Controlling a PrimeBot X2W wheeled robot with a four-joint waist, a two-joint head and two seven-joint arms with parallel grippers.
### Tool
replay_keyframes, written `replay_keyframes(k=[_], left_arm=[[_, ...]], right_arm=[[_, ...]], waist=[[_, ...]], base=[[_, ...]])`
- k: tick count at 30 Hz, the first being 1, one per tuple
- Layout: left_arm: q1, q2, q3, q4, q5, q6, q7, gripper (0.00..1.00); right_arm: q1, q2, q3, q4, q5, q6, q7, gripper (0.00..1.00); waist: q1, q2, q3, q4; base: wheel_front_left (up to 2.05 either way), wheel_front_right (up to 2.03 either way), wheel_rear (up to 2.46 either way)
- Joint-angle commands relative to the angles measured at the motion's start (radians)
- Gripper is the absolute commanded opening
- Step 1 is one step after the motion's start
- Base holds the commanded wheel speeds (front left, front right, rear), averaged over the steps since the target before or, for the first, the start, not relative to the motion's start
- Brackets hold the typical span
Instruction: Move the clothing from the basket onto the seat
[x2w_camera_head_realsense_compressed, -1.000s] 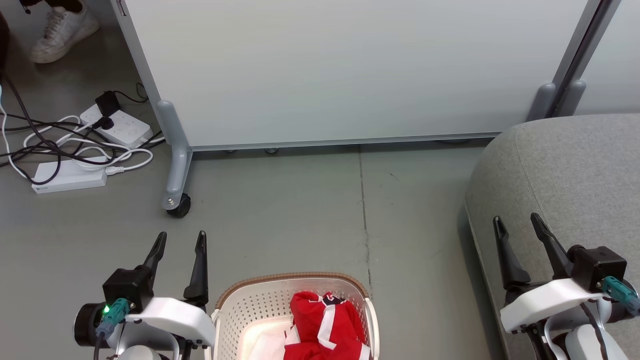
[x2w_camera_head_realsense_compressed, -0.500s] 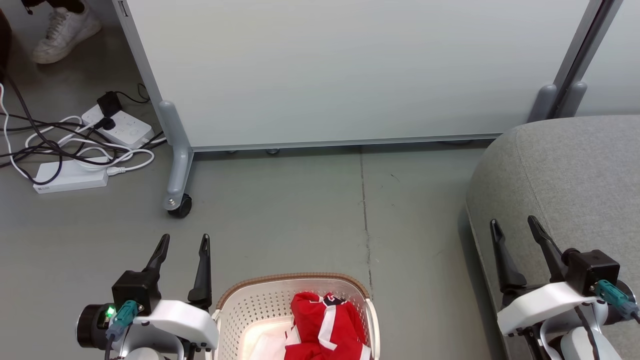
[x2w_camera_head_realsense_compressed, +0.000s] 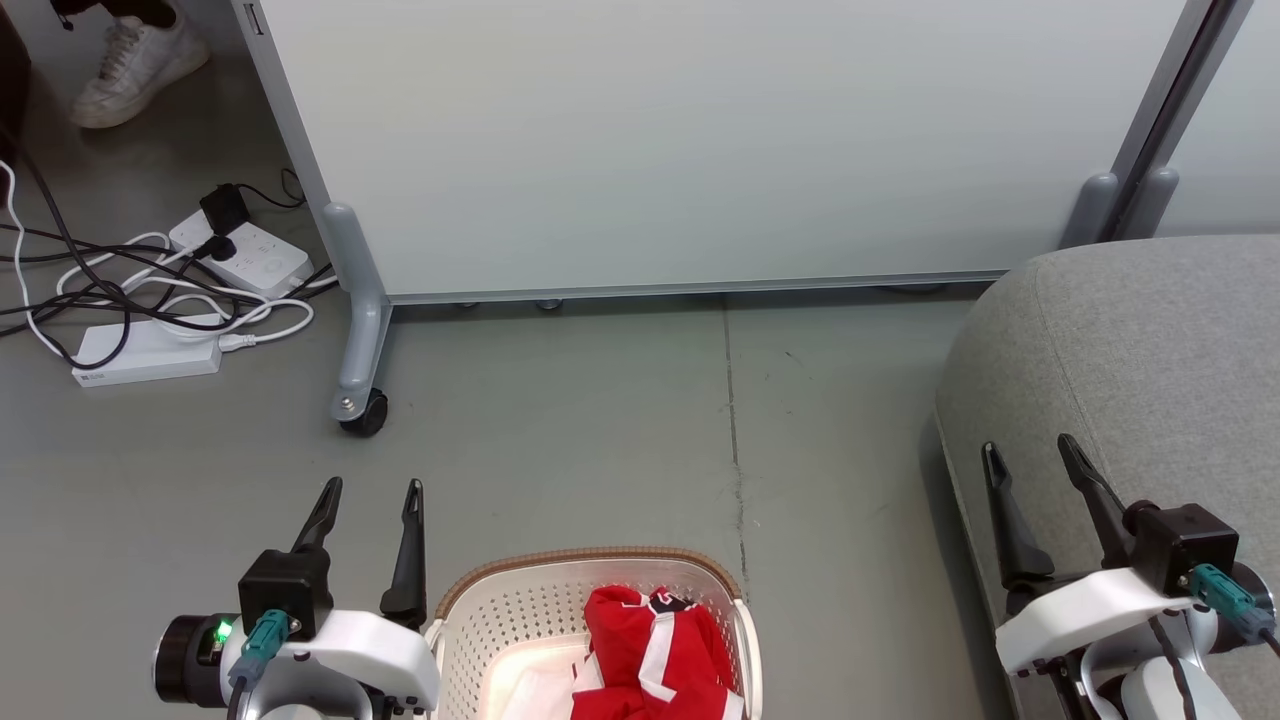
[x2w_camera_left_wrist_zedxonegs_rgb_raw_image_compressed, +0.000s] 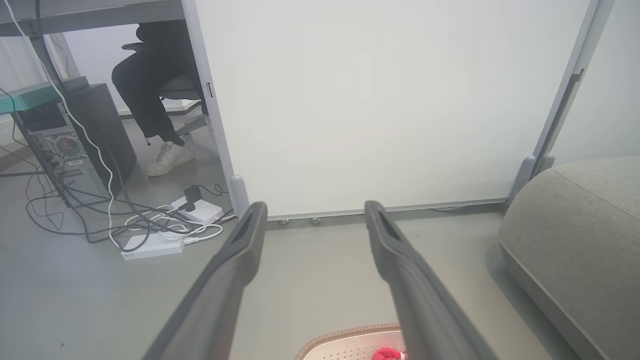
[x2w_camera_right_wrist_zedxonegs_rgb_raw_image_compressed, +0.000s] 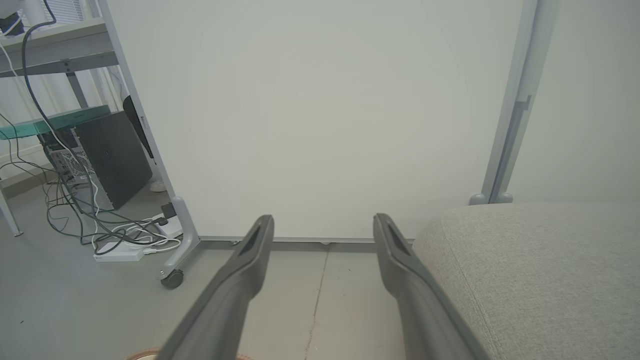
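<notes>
The red clothing (x2w_camera_head_realsense_compressed: 655, 648) with white stripes lies bunched in the white basket (x2w_camera_head_realsense_compressed: 500, 610), which sits on the floor at the bottom centre of the head view; a scrap of red (x2w_camera_left_wrist_zedxonegs_rgb_raw_image_compressed: 387, 354) and the basket rim (x2w_camera_left_wrist_zedxonegs_rgb_raw_image_compressed: 345, 334) show at the left wrist view's bottom edge. The grey seat (x2w_camera_head_realsense_compressed: 1140, 350) fills the right side and appears again (x2w_camera_left_wrist_zedxonegs_rgb_raw_image_compressed: 575, 225) (x2w_camera_right_wrist_zedxonegs_rgb_raw_image_compressed: 540, 270) in both wrist views. My left gripper (x2w_camera_head_realsense_compressed: 372, 490) stands open just left of the basket, holding nothing. My right gripper (x2w_camera_head_realsense_compressed: 1030, 448) is open over the seat's left edge, also holding nothing.
A white partition panel (x2w_camera_head_realsense_compressed: 700, 140) on a grey castor leg (x2w_camera_head_realsense_compressed: 358, 400) stands across the back. Power strips and tangled cables (x2w_camera_head_realsense_compressed: 150, 290) lie on the floor at the left. A person's white shoe (x2w_camera_head_realsense_compressed: 135, 60) is at the top left. A computer tower (x2w_camera_left_wrist_zedxonegs_rgb_raw_image_compressed: 75, 145) stands beyond.
The head view has shifted slightly, so everything sits a little lower and to the right. Both grippers stay open and show slightly lower in the view.
</notes>
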Motion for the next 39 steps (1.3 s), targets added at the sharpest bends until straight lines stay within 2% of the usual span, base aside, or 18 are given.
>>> replay_keyframes(k=[1,23,30,39], left_arm=[[0.002,0.003,0.002,-0.003,-0.003,0.007,0.004,1.00],[-0.021,0.011,-0.013,-0.018,-0.023,0.015,0.016,1.00],[-0.099,-0.010,-0.064,0.006,-0.017,-0.002,0.020,1.00],[-0.272,-0.041,-0.181,0.198,-0.035,-0.036,0.014,1.00]], right_arm=[[0.007,-0.001,-0.001,0.005,0.005,0.002,-0.008,1.00],[-0.010,0.001,0.005,-0.008,-0.005,0.002,-0.005,1.00],[-0.061,-0.004,0.016,-0.075,-0.003,0.002,0.000,1.00],[-0.145,-0.019,0.040,-0.177,0.011,0.002,0.004,1.00]], waist=[[0.0000,-0.0001,0.000,-0.001],[0.0000,-0.0001,0.022,-0.017],[0.0000,-0.0001,0.147,-0.073],[0.0000,-0.0001,0.369,-0.159]], base=[[0.00,0.00,0.00],[0.00,0.00,0.00],[0.00,0.00,0.00],[0.00,0.00,0.00]])
